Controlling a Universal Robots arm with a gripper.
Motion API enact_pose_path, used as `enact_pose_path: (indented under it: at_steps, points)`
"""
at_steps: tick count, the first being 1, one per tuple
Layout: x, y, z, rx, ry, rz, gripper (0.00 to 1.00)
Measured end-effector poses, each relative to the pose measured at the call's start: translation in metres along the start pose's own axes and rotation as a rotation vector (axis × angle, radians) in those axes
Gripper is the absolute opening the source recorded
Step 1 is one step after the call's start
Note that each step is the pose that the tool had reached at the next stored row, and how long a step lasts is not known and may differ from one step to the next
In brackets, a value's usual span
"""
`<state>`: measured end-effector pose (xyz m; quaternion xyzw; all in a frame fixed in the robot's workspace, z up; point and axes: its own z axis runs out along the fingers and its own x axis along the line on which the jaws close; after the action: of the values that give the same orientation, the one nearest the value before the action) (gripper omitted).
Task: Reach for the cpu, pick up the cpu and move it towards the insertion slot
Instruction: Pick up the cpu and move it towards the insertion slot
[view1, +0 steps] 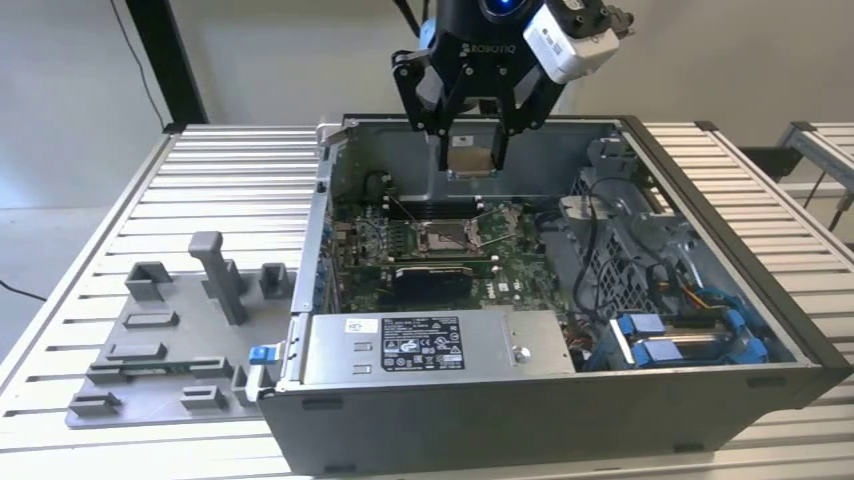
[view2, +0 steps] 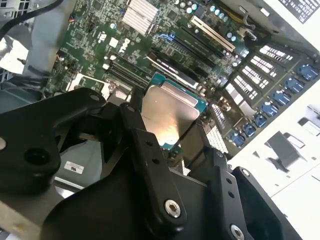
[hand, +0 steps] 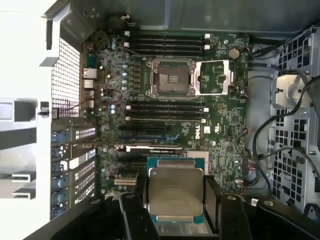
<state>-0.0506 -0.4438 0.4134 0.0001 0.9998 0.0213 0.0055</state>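
I am hanging my gripper (view1: 475, 160) straight down over the insertion slot (view1: 445, 236), well above it. My fingers (hand: 134, 220) are clamping the cpu (hand: 176, 190) by two opposite edges, holding it flat.

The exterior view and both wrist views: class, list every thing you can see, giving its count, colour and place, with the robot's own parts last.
cpu: one, silvery top, held in the claw above the open computer case.
insertion slot: one, silver frame with brownish centre, on the green circuit board, its cover plate swung open beside it.
computer case: one, dark grey, on the slatted table.
slatted table: one, pale grey, under everything.
fixture blocks: one set, grey, at the exterior view's left of the case.
claw: one, black, shut on the cpu, over the case.
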Motion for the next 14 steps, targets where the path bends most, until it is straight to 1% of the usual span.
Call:
enact_pose_path:
  at_steps: [14]
  points:
    - [-0.0004, 0.0279, 0.0038, 0.0001, -0.0006, 0.014, 0.00]
